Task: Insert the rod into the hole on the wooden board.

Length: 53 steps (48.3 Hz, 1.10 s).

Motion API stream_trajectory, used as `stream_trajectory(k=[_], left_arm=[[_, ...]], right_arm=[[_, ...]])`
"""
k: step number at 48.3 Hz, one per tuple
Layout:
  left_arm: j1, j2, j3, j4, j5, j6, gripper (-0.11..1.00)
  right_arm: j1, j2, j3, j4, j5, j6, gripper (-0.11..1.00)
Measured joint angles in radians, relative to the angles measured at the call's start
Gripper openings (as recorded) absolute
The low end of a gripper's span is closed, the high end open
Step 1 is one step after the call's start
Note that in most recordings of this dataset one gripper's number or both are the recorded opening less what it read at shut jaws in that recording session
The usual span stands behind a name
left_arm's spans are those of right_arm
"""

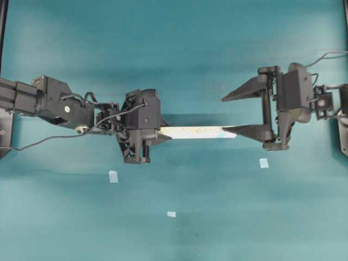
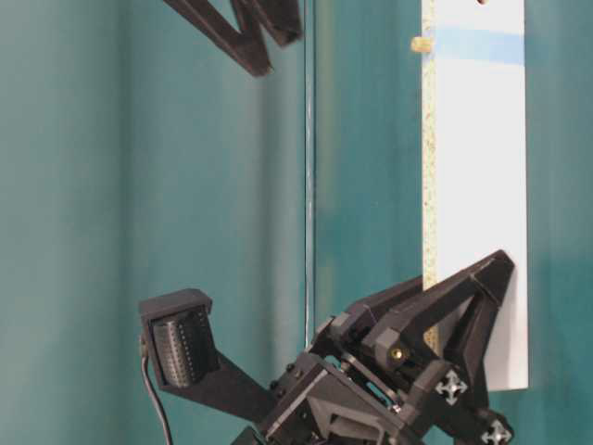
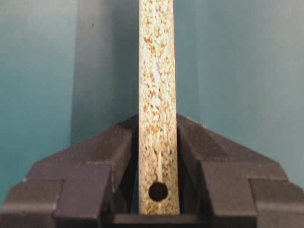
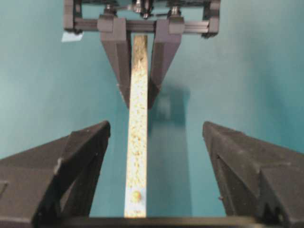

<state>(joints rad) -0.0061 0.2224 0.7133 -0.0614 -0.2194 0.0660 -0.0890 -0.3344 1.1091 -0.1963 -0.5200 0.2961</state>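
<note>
The wooden board (image 4: 137,142) is held by one end in the left gripper (image 3: 158,156), and the rod (image 4: 136,195) is seated in the hole (image 2: 435,44) at the board's blue-marked far end. The right gripper (image 4: 154,175) is spread wide well above that end, empty. If a finger (image 1: 247,130) brushes the board's edge while withdrawing, the rod could be knocked loose. Open room is seen on both sides of the board.

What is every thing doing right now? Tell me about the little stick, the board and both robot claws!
rod: standing in the blue-marked hole near the board's end, its tip poking out.
wooden board: standing on its edge on the table.
other hole: empty.
left gripper: shut on the wooden board.
right gripper: open wide, touching nothing, both fingers up above the board's end.
</note>
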Motion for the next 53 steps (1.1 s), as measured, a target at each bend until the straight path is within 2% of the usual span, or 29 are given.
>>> stream_trajectory(k=[2,7,9,26,43,53], left_arm=[[-0.002,0.0,-0.002,-0.002,0.003,0.0,0.4],[-0.002,0.002,0.002,-0.002,0.012,0.0,0.68],[0.0,0.002,0.002,0.0,0.012,0.002,0.75],[-0.002,-0.018,0.002,0.0,0.025,0.003,0.78],[-0.002,-0.253,0.025,0.0,0.152,0.003,0.78],[0.003,-0.337,0.08,0.0,0.172,0.003,0.78]], right_arm=[[0.0,-0.021,0.002,0.002,0.028,0.0,0.86],[0.002,-0.071,0.008,0.002,0.098,0.0,0.86],[0.002,-0.089,0.009,0.002,0.123,0.0,0.86],[0.002,-0.219,0.049,0.011,0.218,0.0,0.85],[0.002,-0.325,0.126,0.014,0.221,0.002,0.84],[0.002,-0.385,0.173,0.014,0.222,0.002,0.84]])
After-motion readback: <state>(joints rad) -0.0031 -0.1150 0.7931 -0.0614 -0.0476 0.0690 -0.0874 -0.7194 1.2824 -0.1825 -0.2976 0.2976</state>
